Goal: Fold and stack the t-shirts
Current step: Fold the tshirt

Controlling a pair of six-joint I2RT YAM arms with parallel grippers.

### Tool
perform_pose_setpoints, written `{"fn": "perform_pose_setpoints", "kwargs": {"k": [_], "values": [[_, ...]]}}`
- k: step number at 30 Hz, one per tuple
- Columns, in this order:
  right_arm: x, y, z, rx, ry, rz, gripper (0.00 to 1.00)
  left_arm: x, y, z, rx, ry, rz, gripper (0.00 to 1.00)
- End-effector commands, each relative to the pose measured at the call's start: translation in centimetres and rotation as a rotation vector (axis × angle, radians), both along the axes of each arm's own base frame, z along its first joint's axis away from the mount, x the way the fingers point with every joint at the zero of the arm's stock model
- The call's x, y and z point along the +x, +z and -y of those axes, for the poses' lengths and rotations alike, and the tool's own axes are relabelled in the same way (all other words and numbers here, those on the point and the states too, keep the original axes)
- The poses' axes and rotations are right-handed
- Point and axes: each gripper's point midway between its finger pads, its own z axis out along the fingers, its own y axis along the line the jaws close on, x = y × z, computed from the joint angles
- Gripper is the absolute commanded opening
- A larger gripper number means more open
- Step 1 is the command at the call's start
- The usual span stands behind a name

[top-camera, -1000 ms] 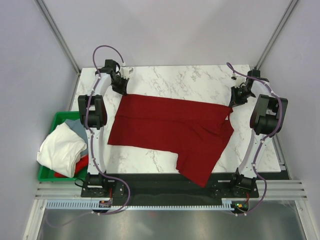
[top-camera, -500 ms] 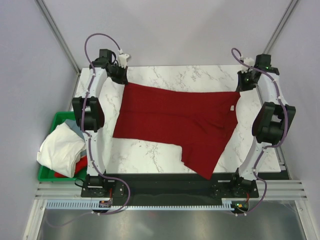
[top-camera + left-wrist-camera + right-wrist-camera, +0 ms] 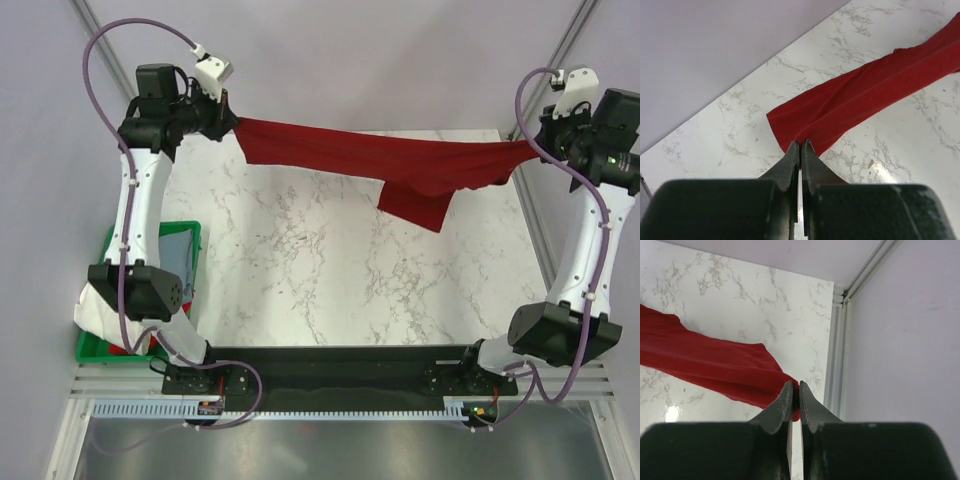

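Observation:
The dark red t-shirt (image 3: 370, 158) hangs stretched in the air above the far part of the marble table, held at both ends, with a loose part drooping near its middle-right (image 3: 415, 200). My left gripper (image 3: 232, 125) is shut on its left corner; the cloth runs away from the pinched tips in the left wrist view (image 3: 855, 102). My right gripper (image 3: 530, 148) is shut on its right corner, seen in the right wrist view (image 3: 715, 362). White, grey and red t-shirts (image 3: 100, 305) lie heaped in the bin at the left.
A green plastic bin (image 3: 190, 262) stands off the table's left edge, partly behind the left arm. The marble table (image 3: 330, 280) lies below the raised shirt. A metal frame rail (image 3: 837, 345) runs along the table's right edge.
Both arms have risen and spread to the far corners, lifting the red t-shirt off the table. It lay flat a second ago and now hangs taut between the grippers.

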Motion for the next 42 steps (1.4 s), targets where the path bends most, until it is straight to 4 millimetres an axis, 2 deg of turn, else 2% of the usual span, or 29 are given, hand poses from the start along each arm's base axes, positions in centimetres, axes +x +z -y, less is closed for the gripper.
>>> {"fn": "perform_pose_setpoints", "kwargs": {"k": [1, 2, 3, 4, 5, 6, 8, 9, 11, 12, 16, 18, 21, 26, 30, 33, 38, 42], "values": [[-3.4, 4.4, 0.1, -0.090, 0.012, 0.114, 0.00, -2.4, 2.5, -0.6, -0.011, 0.034, 0.056, 0.02], [-4.3, 5.0, 0.6, -0.100, -0.002, 0.130, 0.00, -3.7, 4.2, -0.8, -0.003, 0.036, 0.101, 0.02], [-5.6, 6.3, 0.0, -0.112, 0.009, 0.166, 0.00, -4.5, 4.8, -0.9, 0.001, 0.039, 0.118, 0.02], [-6.4, 7.0, -0.1, -0.126, 0.009, 0.184, 0.00, -5.1, 4.6, -0.9, 0.004, 0.038, 0.116, 0.02], [-7.2, 7.4, 0.0, -0.145, 0.003, 0.197, 0.00, -6.0, 5.4, -0.9, 0.008, 0.038, 0.137, 0.02], [-8.6, 8.8, -0.6, -0.171, 0.002, 0.236, 0.00, -7.5, 6.8, -0.9, 0.005, 0.037, 0.176, 0.02], [-10.7, 10.5, -1.4, -0.203, -0.006, 0.288, 0.00, -9.1, 7.3, -0.9, 0.001, 0.033, 0.190, 0.02], [-11.3, 11.2, -1.7, -0.213, -0.007, 0.308, 0.00, -10.8, 8.7, -0.9, 0.000, 0.030, 0.232, 0.02], [-12.5, 12.5, -2.6, -0.220, -0.002, 0.352, 0.00, -12.3, 8.9, -1.0, 0.000, 0.036, 0.246, 0.02], [-13.7, 13.7, -3.6, -0.213, 0.005, 0.388, 0.00, -13.8, 9.6, -1.2, 0.002, 0.045, 0.275, 0.02], [-15.4, 14.9, -5.5, -0.172, 0.032, 0.410, 0.00, -17.4, 11.2, -1.6, 0.012, 0.064, 0.348, 0.02], [-16.0, 15.3, -6.1, -0.152, 0.038, 0.424, 0.00, -18.5, 11.7, -2.1, 0.022, 0.083, 0.378, 0.02], [-17.0, 16.8, -7.4, -0.133, 0.061, 0.469, 0.00, -21.1, 13.5, -2.7, 0.032, 0.116, 0.454, 0.02], [-18.2, 19.4, -9.2, -0.075, 0.092, 0.559, 0.00, -22.5, 15.1, -3.8, 0.047, 0.178, 0.513, 0.02], [-19.5, 22.4, -10.1, -0.085, 0.098, 0.646, 0.00, -23.5, 17.5, -4.6, 0.050, 0.229, 0.576, 0.02], [-20.4, 23.7, -10.6, -0.102, 0.102, 0.680, 0.00, -24.5, 18.8, -5.0, 0.056, 0.249, 0.619, 0.02], [-22.0, 24.0, -11.8, -0.100, 0.120, 0.707, 0.00, -25.7, 18.9, -5.3, 0.076, 0.258, 0.642, 0.02], [-22.6, 23.1, -12.7, -0.078, 0.149, 0.686, 0.00, -26.5, 18.6, -5.3, 0.085, 0.255, 0.650, 0.02]]}}
